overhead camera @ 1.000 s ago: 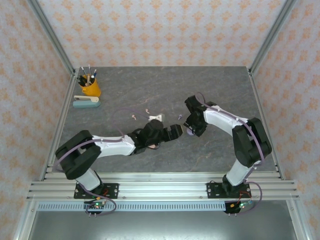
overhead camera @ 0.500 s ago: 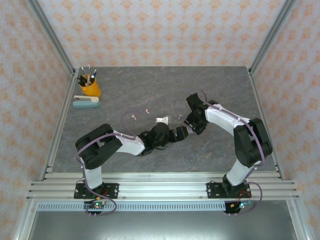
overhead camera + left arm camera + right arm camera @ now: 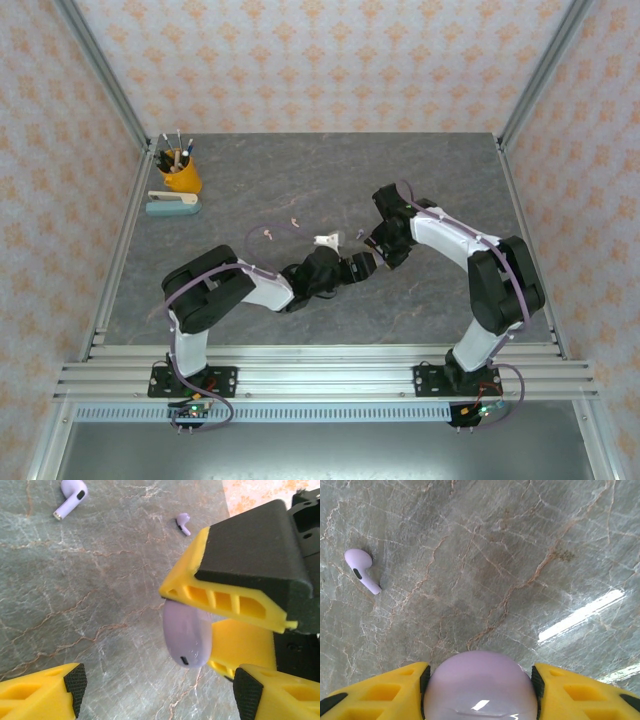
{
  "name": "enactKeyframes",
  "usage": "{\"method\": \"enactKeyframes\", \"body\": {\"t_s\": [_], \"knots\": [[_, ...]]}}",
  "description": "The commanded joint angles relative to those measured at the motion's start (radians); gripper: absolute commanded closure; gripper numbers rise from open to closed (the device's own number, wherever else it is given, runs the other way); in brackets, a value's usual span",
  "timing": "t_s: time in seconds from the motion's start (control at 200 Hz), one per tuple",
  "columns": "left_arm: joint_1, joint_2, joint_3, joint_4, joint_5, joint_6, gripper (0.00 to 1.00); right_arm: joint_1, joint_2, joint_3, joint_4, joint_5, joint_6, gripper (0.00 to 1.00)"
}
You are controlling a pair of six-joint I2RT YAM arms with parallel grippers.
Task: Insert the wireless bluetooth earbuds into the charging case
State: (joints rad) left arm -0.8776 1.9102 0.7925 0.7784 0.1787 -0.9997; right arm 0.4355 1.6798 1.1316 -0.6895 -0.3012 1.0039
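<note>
My right gripper (image 3: pixel 480 680) is shut on the sides of a round lilac charging case (image 3: pixel 480 687), held a little above the grey marble table (image 3: pixel 300 180). In the left wrist view the case (image 3: pixel 187 635) shows edge-on between the right gripper's yellow fingers (image 3: pixel 220 592), its port facing down. My left gripper (image 3: pixel 160 687) is open, its pads set wide apart just short of the case and not touching it. Two purple earbuds (image 3: pixel 70 497) (image 3: pixel 183 523) lie on the table beyond. One earbud (image 3: pixel 361 570) lies ahead and to the left of the right gripper. The two grippers (image 3: pixel 368 264) (image 3: pixel 384 254) meet mid-table.
Two pale pink earbuds (image 3: pixel 268 235) (image 3: pixel 294 222) lie left of the grippers. An orange pen cup (image 3: pixel 181 176) and a teal stapler (image 3: pixel 172 203) stand at the far left. Metal frame posts edge the table.
My left arm has swung right and reached forward, bringing its gripper up to the case in the right gripper. The right arm has barely shifted.
</note>
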Motion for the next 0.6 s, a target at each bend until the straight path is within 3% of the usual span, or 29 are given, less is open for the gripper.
{"method": "enactKeyframes", "body": {"t_s": [0.0, 0.59], "knots": [[-0.012, 0.032, 0.035, 0.061, -0.034, -0.012, 0.24, -0.005, -0.031, 0.004, 0.007, -0.016, 0.035, 0.48], [-0.013, 0.085, 0.062, 0.129, -0.082, -0.067, 0.37, -0.004, -0.039, -0.033, 0.046, -0.051, 0.065, 0.48]]}}
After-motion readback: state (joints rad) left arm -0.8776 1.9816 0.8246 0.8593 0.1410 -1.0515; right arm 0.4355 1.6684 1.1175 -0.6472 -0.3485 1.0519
